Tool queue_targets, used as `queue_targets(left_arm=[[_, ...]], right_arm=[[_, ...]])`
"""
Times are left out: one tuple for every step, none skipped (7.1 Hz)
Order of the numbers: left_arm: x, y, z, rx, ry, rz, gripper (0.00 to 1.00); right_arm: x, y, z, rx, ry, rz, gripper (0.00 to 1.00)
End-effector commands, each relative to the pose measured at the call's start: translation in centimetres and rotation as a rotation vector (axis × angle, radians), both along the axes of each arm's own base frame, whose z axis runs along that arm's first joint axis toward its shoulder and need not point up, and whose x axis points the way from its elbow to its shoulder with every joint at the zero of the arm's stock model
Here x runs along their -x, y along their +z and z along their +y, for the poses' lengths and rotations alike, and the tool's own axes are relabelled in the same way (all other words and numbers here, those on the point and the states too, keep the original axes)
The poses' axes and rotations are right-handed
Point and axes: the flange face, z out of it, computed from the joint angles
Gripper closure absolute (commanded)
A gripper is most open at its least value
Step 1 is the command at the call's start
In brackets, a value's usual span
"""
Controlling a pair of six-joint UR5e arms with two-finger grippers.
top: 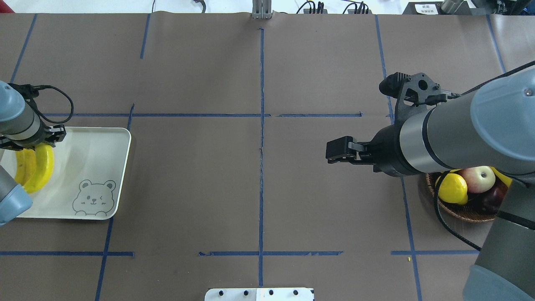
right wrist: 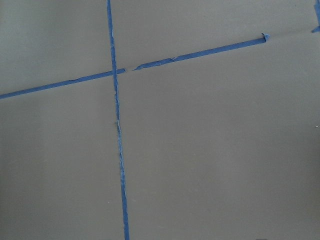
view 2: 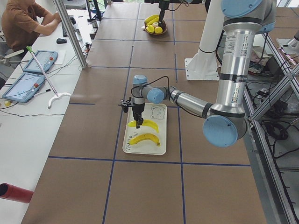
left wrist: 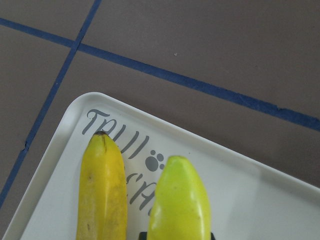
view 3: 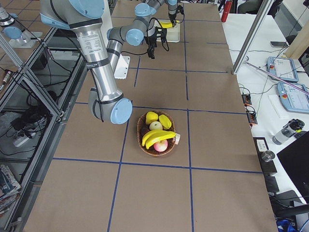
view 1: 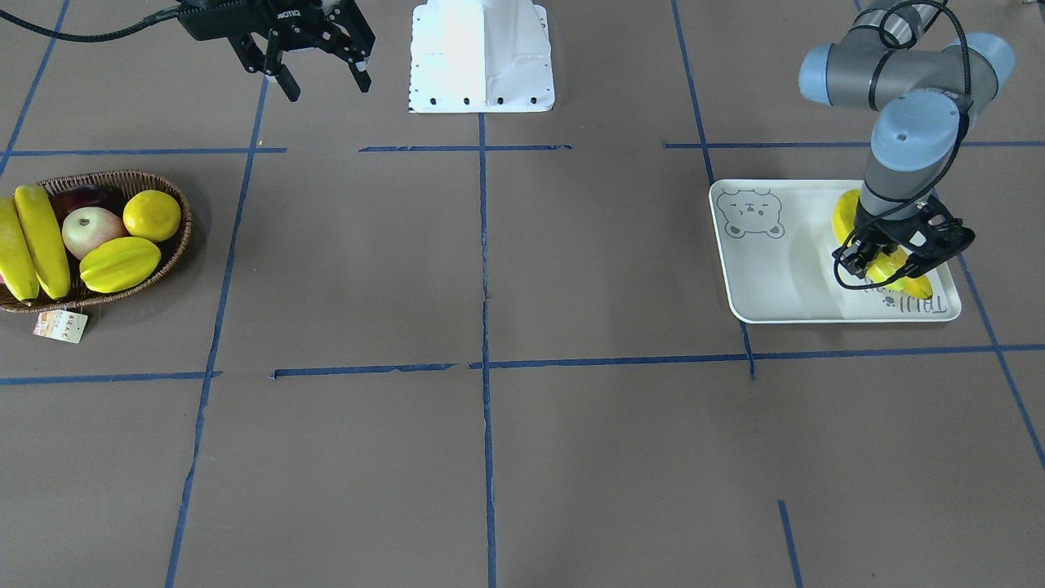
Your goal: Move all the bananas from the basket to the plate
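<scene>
Two bananas (view 1: 41, 241) lie side by side at one end of the wicker basket (view 1: 175, 253). One more lies on the white bear-print plate (view 1: 775, 278), and another is held above it. My left gripper (view 1: 894, 265) is low over the plate, opening around the end of one banana (left wrist: 177, 200); dark finger edges flank it at the bottom of the left wrist view. The other banana (left wrist: 102, 190) lies beside it, by the grey lettering. My right gripper (view 1: 326, 86) is open and empty, high over bare table between the basket and the robot's base.
The basket also holds a star fruit (view 1: 120, 264), a round yellow citrus (view 1: 152, 215), an apple (view 1: 91, 231) and a dark fruit (view 1: 82, 198). A paper tag (view 1: 60, 325) lies beside it. The white robot base (view 1: 482, 57) stands at the table's edge.
</scene>
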Motion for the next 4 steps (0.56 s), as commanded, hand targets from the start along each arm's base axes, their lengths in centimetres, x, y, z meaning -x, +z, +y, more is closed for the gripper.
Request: queue_targets(left_arm=[[0.2, -0.9, 0.1, -0.018, 0.008, 0.011, 0.01], [0.7, -3.4, 0.7, -0.045, 0.016, 0.043, 0.01], [0.7, -5.8, 1.0, -0.075, 0.027, 0.083, 0.01], [0.5, -9.1, 1.7, -0.083, 0.054, 0.167, 0.01]], right_arm=[[-0.7, 0.9, -0.6, -0.007, -0.005, 0.051, 0.00], [-1.3, 1.5, -1.3, -0.014, -0.009, 0.097, 0.00], [-2.5, 3.3, -1.6, -0.028, -0.028, 0.161, 0.00], [-4.5, 6.2, -1.2, -0.049, -0.055, 0.216, 0.00]])
